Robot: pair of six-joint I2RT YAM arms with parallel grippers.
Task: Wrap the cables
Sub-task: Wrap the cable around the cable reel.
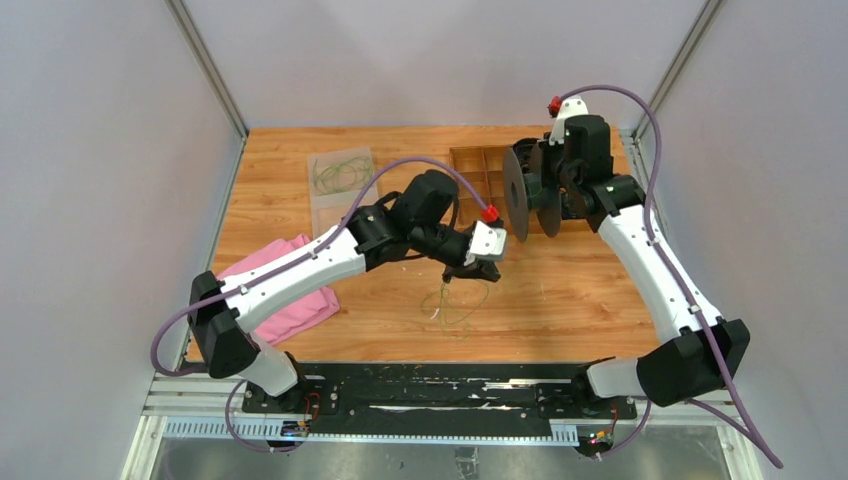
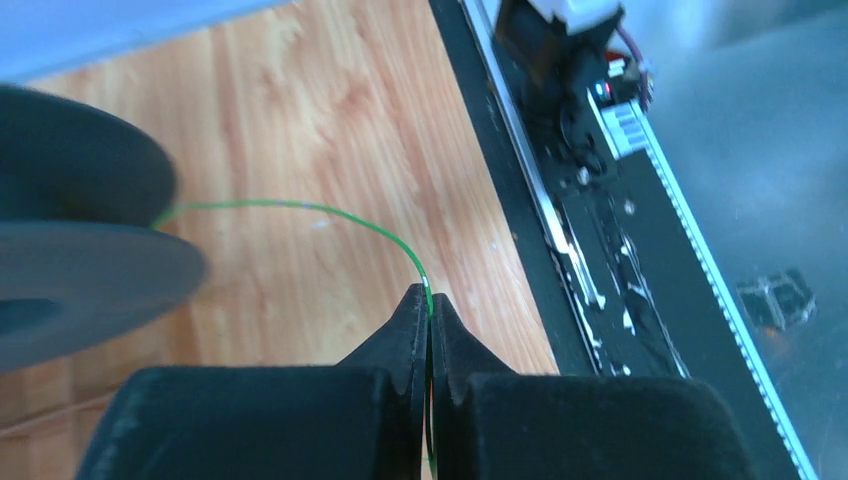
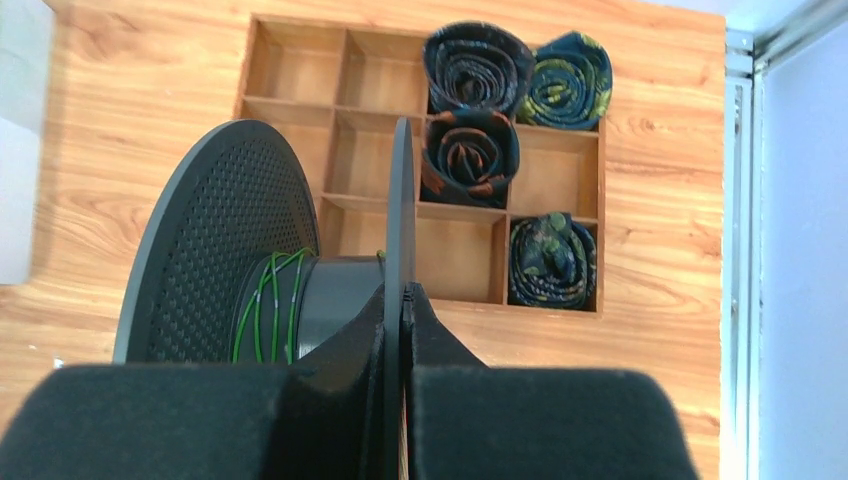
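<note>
My right gripper [image 3: 402,292] is shut on one flange of a big black spool [image 3: 225,240] and holds it above the table at the back right, where it also shows in the top view [image 1: 530,188]. A few turns of thin green cable [image 3: 262,305] lie round its grey hub. My left gripper [image 2: 430,298] is shut on the same cable [image 2: 300,208], which arcs from the jaws to the spool [image 2: 80,250]. In the top view the left gripper [image 1: 452,272] hovers mid-table over a loose loop of cable [image 1: 455,300].
A wooden divided tray [image 3: 470,180] with rolled dark ties sits under the spool. A clear bag of more green cable [image 1: 340,175] lies at the back left. A pink cloth [image 1: 290,290] lies at the left. A black rail [image 1: 430,385] runs along the near edge.
</note>
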